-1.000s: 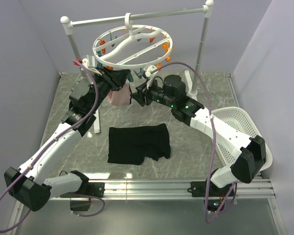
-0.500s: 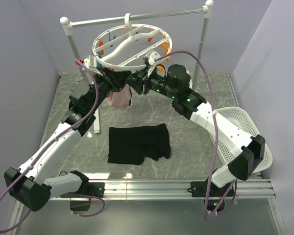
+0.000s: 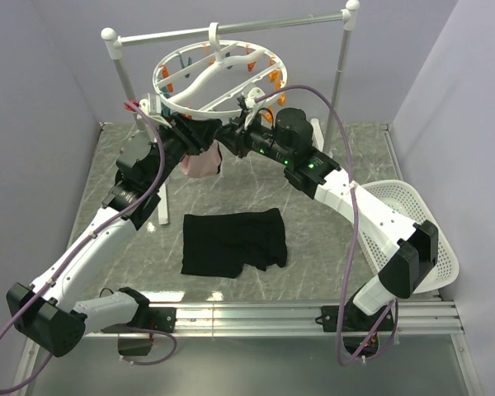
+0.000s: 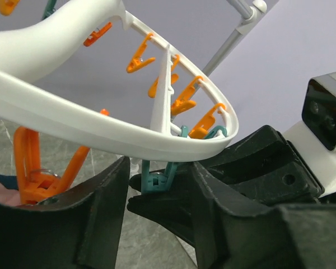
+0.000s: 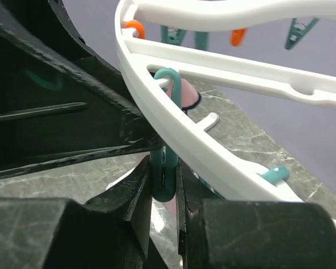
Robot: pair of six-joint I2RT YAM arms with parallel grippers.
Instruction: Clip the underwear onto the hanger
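The underwear [image 3: 233, 242] lies spread flat on the marble surface [image 3: 322, 247], near its middle and between the two arms, well apart from both tools and clipped to nothing. Beyond it the hanger [image 3: 208, 76] hangs by its hook from the rail stand [image 3: 256, 25], its ring tilted, and both arms reach up to the near edge of its rim. The right tool [image 5: 165, 188] is pinched onto a teal clothespin [image 5: 167, 168] that hangs from the rim — its two fingers press the clip from either side, with almost no gap left between them. The left tool [image 4: 159, 196] sits just under the same stretch of rim with its fingers [image 4: 98, 216] standing apart, partly open and gripping nothing. Just to its left a pink garment [image 3: 202, 163] hangs from an orange clothespin [image 4: 36, 168] on the ring. A white basket [image 3: 400, 191] rests at the right edge of the surface, beside the right arm.
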